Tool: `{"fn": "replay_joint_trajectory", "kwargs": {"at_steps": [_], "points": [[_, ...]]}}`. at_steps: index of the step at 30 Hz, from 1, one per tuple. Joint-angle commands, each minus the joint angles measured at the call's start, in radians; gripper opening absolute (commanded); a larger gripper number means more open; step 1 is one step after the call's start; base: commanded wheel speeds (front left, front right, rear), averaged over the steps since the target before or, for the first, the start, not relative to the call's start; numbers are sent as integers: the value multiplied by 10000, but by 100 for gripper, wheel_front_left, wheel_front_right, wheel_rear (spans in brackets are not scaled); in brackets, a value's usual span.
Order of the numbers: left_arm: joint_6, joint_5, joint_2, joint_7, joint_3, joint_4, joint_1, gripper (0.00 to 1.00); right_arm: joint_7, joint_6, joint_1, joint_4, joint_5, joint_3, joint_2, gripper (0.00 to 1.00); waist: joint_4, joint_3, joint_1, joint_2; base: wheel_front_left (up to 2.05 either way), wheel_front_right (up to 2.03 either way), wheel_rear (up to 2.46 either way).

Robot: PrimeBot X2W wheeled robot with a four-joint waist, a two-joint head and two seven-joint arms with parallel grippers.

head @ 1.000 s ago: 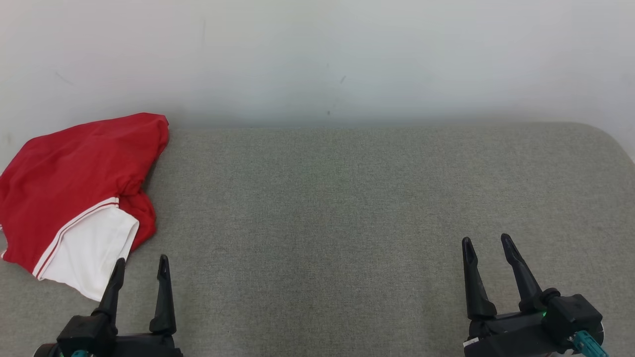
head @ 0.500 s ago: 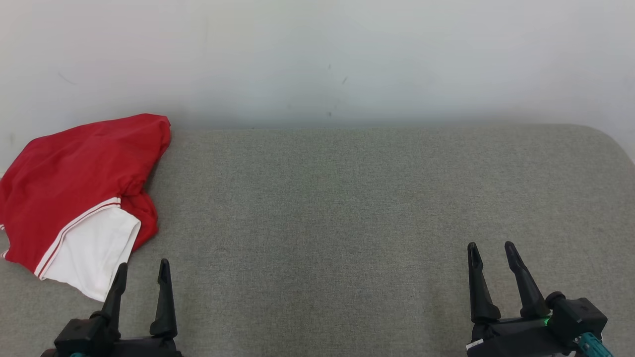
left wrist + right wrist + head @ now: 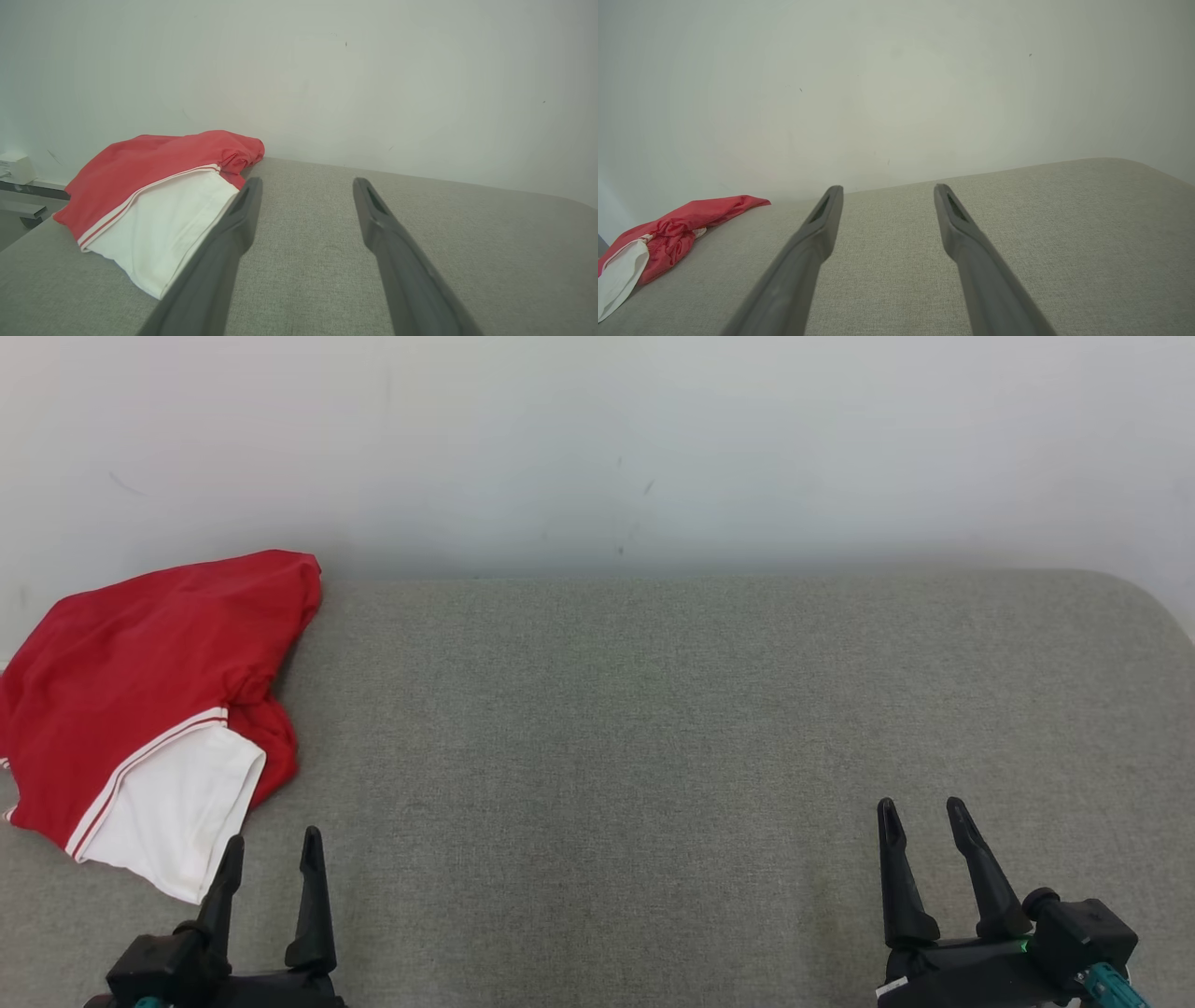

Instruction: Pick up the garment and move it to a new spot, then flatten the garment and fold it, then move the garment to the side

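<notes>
A red garment (image 3: 140, 663) with a white panel and thin red-and-white stripes lies bunched at the far left of the grey cloth-covered table (image 3: 653, 728), against the wall. The left wrist view has the garment (image 3: 159, 186) just left of my fingers; the right wrist view has the garment (image 3: 668, 228) far to the left. My left gripper (image 3: 273, 840) stands open at the lower left, its left fingertip close to the white panel's near corner, nothing between the fingers. My right gripper (image 3: 921, 805) stands open at the lower right, far from the garment.
A white wall (image 3: 597, 448) rises directly behind the table. The table's right end is rounded (image 3: 1158, 607). In the left wrist view a small white box (image 3: 16, 165) sits on a ledge beyond the table's left edge.
Both grippers have stayed almost where they were, staying open. The garment lies as before.
</notes>
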Motion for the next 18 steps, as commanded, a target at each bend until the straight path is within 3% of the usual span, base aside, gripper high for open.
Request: {"fn": "replay_joint_trajectory", "kwargs": {"at_steps": [1, 10, 18], "points": [[-37, -17, 0, -11, -3, 21, -77, 100, -7, -21, 20, 3, 30, 5, -20, 100, 12, -7, 0, 0, 0, 0, 0], [-43, -14, 3, -11, 11, 111, -132, 100, -7, -21, 73, 36, 83, 32, -20, 100, 224, -21, 0, 0, 0, 0, 0], [38, 90, 65, -11, 77, 219, -130, 100, -7, -21, 100, 113, 180, 185, -20, 100, 841, -8, 0, 0, 0, 0, 0]]}}
